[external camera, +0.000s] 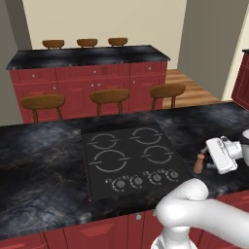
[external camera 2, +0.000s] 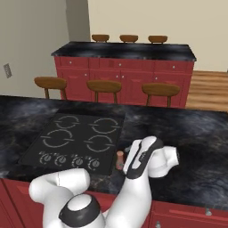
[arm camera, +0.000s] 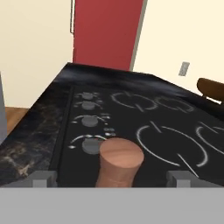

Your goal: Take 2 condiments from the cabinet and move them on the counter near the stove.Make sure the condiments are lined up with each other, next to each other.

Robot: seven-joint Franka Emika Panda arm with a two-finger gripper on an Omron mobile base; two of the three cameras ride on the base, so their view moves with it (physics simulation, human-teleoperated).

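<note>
- The terracotta-brown shaker (external camera: pixel 199 163) stands upright on the black stone surface (external camera: pixel 44 160), just beside the right edge of the stove (external camera: pixel 131 163), level with the stove's row of round knobs (external camera: pixel 144 180).
- The tool (arm camera: pixel 112 177) is level with the shaker, its jaws spread wide; in the hand view one grey finger tip (arm camera: pixel 41 178) shows on each side of the shaker with a clear gap both ways, so nothing is gripped.
- In the left base view the white hand (external camera: pixel 222 154) lies on the side of the shaker away from the stove, pointing toward the stove.
- In the right base view the shaker (external camera 2: pixel 120 160) is partly hidden behind the arm, still right beside the stove's near right corner.
- Beyond the stove, three wooden stools (external camera: pixel 109 96) stand before a black-topped bar (external camera: pixel 87 56) on red cabinets.
</note>
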